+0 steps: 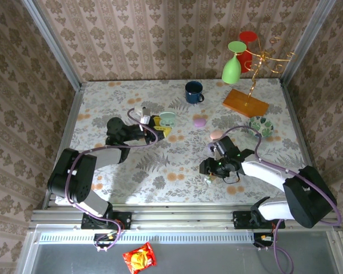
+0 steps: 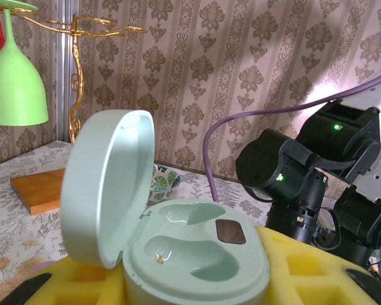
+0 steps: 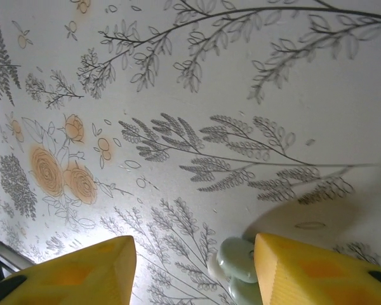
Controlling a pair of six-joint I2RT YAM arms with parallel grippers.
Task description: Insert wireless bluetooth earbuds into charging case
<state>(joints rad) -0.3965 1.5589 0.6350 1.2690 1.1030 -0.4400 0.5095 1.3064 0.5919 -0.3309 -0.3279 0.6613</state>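
Earbud (image 3: 236,259) is found inside the unclenched right gripper (image 3: 195,267), against one pad. Charging case (image 2: 197,254) is clamped by left gripper (image 2: 190,287).

Case open and empty, one bud down on the cloth.

I see the mint-green case (image 2: 197,254) clamped in the left gripper (image 2: 197,292), lid (image 2: 108,184) swung up and standing to one side. Both wells are bare, with a dark patch between them and a small gold contact in the nearer one. A pale green bud (image 3: 237,258) lies on the flowered cloth between the right gripper's (image 3: 193,254) parted fingers, just beside one of them.
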